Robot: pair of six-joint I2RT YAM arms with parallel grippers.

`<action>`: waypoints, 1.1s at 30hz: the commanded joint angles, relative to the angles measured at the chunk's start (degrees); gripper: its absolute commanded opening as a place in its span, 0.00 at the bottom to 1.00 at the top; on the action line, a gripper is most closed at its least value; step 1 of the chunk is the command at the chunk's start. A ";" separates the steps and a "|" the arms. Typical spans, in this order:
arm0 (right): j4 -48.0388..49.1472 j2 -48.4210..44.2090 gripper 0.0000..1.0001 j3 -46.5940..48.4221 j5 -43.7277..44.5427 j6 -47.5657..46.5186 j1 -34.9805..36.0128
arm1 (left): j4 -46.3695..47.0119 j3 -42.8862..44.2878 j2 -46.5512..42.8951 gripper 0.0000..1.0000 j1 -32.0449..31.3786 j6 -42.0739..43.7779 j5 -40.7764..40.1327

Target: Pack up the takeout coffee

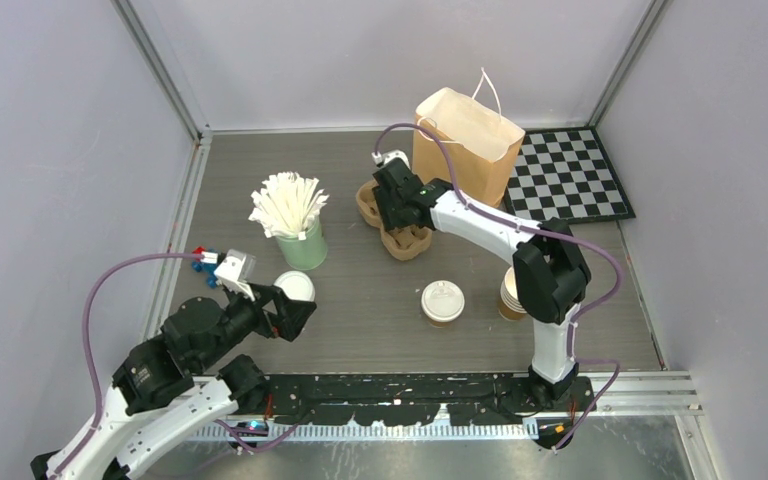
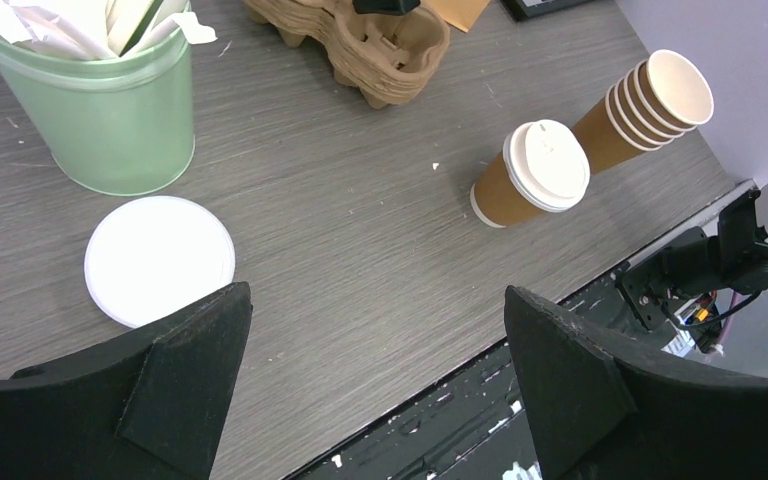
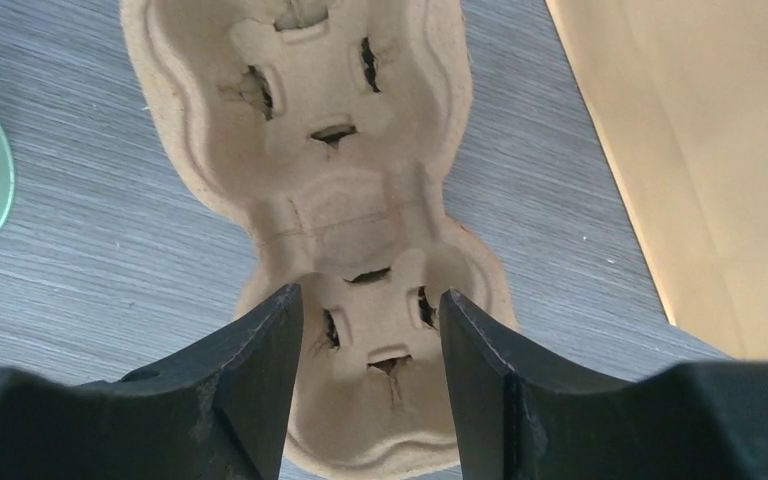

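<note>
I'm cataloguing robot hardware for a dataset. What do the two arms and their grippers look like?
The left arm and right arm share one build: smooth white links joined by bulky, rounded black joint housings. A loose purple cable loops alongside each arm. The left gripper and right gripper each have two broad, matte black, wedge-shaped fingers. No markings are legible.

Pulp carrier (image 1: pixel 407 243) beside kraft bag (image 1: pixel 460 150); checkered mat (image 1: pixel 572 178) right of bag; green tin (image 1: pixel 302 248) near loose lid (image 2: pixel 160 258); lidless cup stack (image 2: pixel 650 105).

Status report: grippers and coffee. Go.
Left gripper open, empty. Right gripper open over cup carrier. Lidded coffee upright, untouched. Cup stack close beside it.
</note>
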 commanded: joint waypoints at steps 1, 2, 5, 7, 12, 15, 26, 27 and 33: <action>3.00 -0.03 0.58 3.35 -2.67 0.03 -0.20 | 2.16 0.10 1.02 0.99 -0.23 0.49 0.33; 3.27 0.00 0.59 3.34 -2.86 0.08 -0.18 | 2.28 0.09 1.01 0.99 -0.23 0.55 0.34; 3.53 0.95 0.59 3.92 -3.14 0.04 -0.68 | 2.23 0.09 1.23 0.99 -0.23 0.58 0.54; 3.71 1.51 0.59 4.16 -3.44 -0.03 -1.19 | 2.25 0.15 1.43 0.99 -0.23 0.58 0.60; 3.58 2.77 0.57 4.85 -5.92 -0.03 -2.27 | 2.28 0.09 1.71 0.99 -0.23 0.58 0.35; 3.62 3.11 0.57 5.08 -6.24 -0.26 -2.50 | 2.29 0.09 1.86 0.99 -0.23 0.59 0.21; 2.35 5.10 0.55 7.60 -6.94 -1.00 -2.65 | 2.17 0.18 2.55 0.99 -0.23 0.61 0.34; 2.14 5.24 0.55 7.95 -7.00 -1.08 -2.64 | 2.19 0.17 2.50 0.99 -0.23 0.59 0.34; 1.14 6.27 0.54 9.30 -7.08 -1.28 -2.72 | 2.23 0.17 2.25 0.99 -0.23 0.60 0.25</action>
